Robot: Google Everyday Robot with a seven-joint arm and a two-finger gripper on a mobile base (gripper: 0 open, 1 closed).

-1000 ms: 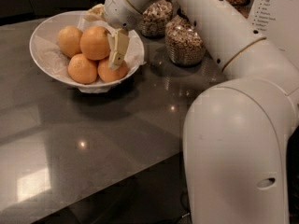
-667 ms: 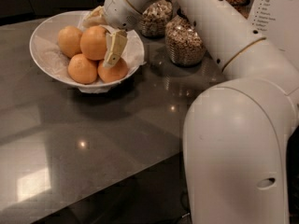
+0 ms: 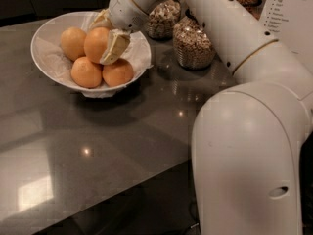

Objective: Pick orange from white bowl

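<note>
Gripper (image 3: 101, 40) is down in the white bowl (image 3: 43, 58), fingers (image 3: 115, 45) closing on the top orange (image 3: 94, 44), which sits well inside the rim on three other oranges (image 3: 86, 73). Cereal jars (image 3: 193, 44) stand near on the right, and bare counter (image 3: 98, 146) runs to the near edge.

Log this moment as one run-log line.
stage: grasp | tool: at top orange in white bowl | top orange: not lifted out yet | bowl: three more oranges | behind: glass jars

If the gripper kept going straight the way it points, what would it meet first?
Probably the topmost round orange fruit in the wide white bowl; the gripper hangs right at it, though depth is unclear.
</note>
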